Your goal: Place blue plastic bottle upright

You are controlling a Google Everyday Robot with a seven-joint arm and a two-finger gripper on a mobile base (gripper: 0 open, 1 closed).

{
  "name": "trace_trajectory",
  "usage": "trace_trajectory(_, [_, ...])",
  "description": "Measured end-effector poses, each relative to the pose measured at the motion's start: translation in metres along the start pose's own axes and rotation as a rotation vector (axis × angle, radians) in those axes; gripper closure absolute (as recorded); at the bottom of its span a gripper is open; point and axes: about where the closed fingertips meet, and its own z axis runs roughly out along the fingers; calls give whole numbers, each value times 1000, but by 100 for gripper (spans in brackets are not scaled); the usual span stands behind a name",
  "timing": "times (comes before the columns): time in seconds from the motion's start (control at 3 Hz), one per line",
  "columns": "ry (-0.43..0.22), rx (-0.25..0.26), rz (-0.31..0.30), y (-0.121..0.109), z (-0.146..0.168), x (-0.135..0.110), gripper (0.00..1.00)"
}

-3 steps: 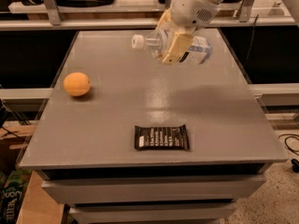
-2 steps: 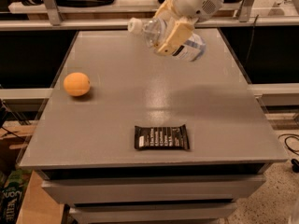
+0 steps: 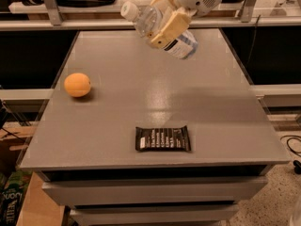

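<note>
gripper [image 3: 165, 25] clenched on blue plastic bottle [image 3: 182, 44], held tilted above far side of surface [image 3: 225, 126], cap up-left, orange [image 3: 77, 84] at left, snack bar [image 3: 162, 139] near front

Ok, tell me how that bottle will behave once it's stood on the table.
The blue plastic bottle looks clear and seems mostly empty, so it is probably light and easily tipped. It hangs tilted in the claw, above the table's far side; thin plastic may dent. Released sideways, its round body would likely roll.

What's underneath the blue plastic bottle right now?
Only the grey table surface; the blue plastic bottle hangs tilted above it, held by the gripper. The gripper covers the bottle's middle.
</note>
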Motion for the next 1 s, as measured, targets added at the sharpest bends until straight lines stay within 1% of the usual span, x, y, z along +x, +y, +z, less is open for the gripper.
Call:
trace_trajectory(0.33, [-7,30,15,1,10,2,100])
trace_trajectory(0.67, [-18,96,46,7,26,6,100])
trace_trajectory(1.0, [-63,179,85,17,42,9,100])
